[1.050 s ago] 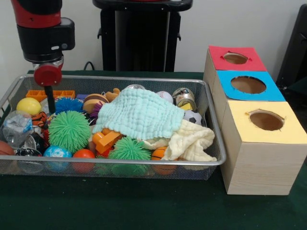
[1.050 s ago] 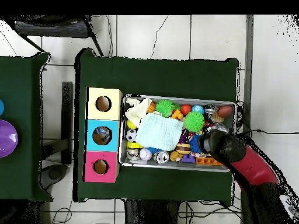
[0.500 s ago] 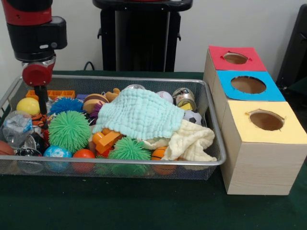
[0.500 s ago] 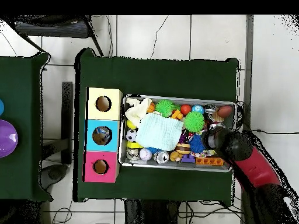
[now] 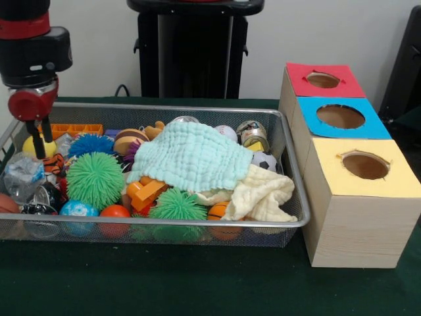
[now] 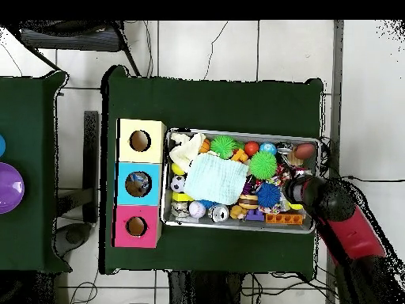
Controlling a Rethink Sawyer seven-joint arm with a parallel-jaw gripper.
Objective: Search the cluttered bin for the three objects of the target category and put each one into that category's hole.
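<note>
A dark green cloth covers the worktop [image 5: 197, 289], and behind it stand a pale wall and a black pedestal column [image 5: 195, 49]. In the overhead view the worktop sits on a light tiled floor [image 6: 229, 47] crossed by thin cables, with a second green-covered worktop [image 6: 32, 174] at the left edge carrying a purple round thing [image 6: 9, 188] that the frame cuts off.

At the left of the front view the red and black arm [image 5: 29, 46] comes down over the left end of the wire mesh bin [image 5: 289, 191]. Its claw [image 5: 39, 137] shows two dark fingers slightly spread, tips in front of a yellow ball [image 5: 31, 147]; whether they touch it cannot be told, and nothing is pinched between them.

The bin is packed: a crumpled clear wrapper [image 5: 23, 172], a green spiky ball [image 5: 95, 180], a blue spiky ball [image 5: 91, 144], an orange block tray [image 5: 75, 129], an orange ball [image 5: 115, 212] and a second green spiky ball [image 5: 176, 205]. A mint cloth [image 5: 191, 156] lies over the middle and a cream cloth [image 5: 263, 196] sags at the right, hiding whatever is beneath. A small soccer ball [image 5: 265, 161] and a tin [image 5: 252, 133] peek out behind them.

Right of the bin, just beside it, stands a row of three wooden boxes, each with a round hole in its top: yellow [image 5: 365, 166] nearest, blue [image 5: 340, 116], then red [image 5: 323, 79]. The target category cannot be told.
</note>
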